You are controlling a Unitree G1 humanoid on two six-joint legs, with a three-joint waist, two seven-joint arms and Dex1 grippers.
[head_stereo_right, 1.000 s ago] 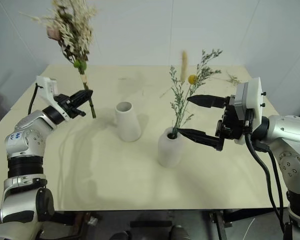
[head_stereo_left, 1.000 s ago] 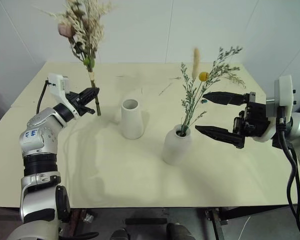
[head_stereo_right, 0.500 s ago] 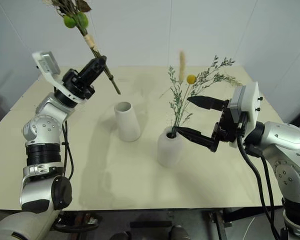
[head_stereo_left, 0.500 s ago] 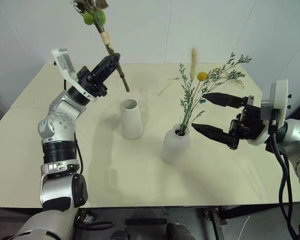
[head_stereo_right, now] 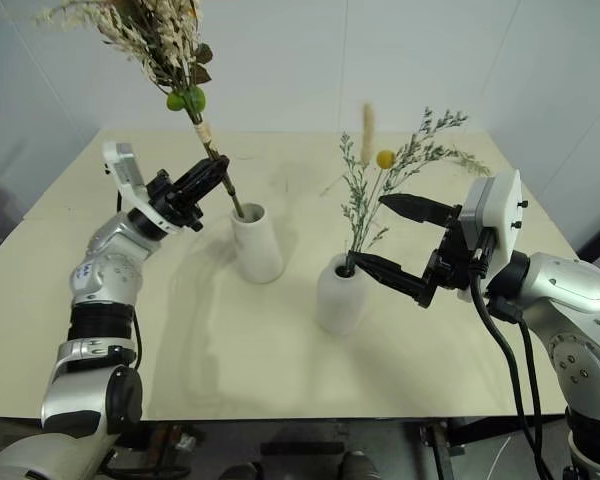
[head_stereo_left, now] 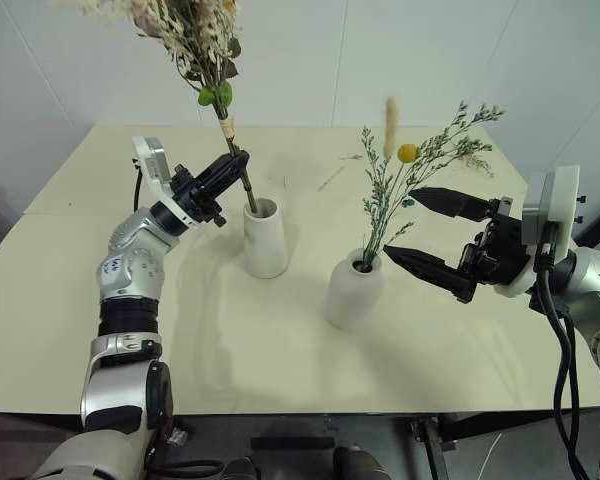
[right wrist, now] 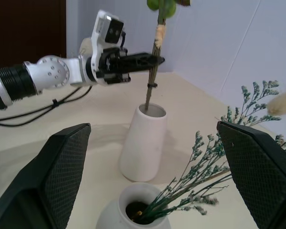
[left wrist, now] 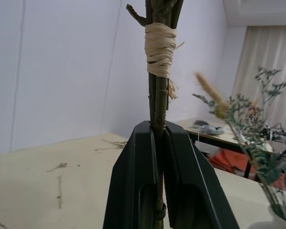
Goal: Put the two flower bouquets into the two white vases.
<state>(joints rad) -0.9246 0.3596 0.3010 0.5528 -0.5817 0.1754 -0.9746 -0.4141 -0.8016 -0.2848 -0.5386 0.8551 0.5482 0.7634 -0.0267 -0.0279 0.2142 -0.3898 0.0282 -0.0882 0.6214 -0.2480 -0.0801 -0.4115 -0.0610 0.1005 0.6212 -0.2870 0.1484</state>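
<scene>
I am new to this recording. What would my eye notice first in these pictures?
First, the rose bouquet raised high at the table's left, its stems pinched in the shut left gripper with the tips at the mouth of the tall vase. To the right, the green sprig bouquet stands in the round vase, beside the open right gripper.

Loose dried sprig scraps (head_stereo_left: 331, 177) lie on the cream table (head_stereo_left: 280, 340).

A pale cream bench (head_stereo_left: 230, 340) carries two white vases: a tall tapered vase (head_stereo_left: 265, 238) near the middle and, just beside it, a rounder narrow-necked vase (head_stereo_left: 353, 290). Thin dried scraps (head_stereo_left: 330, 178) lie farther back.
</scene>
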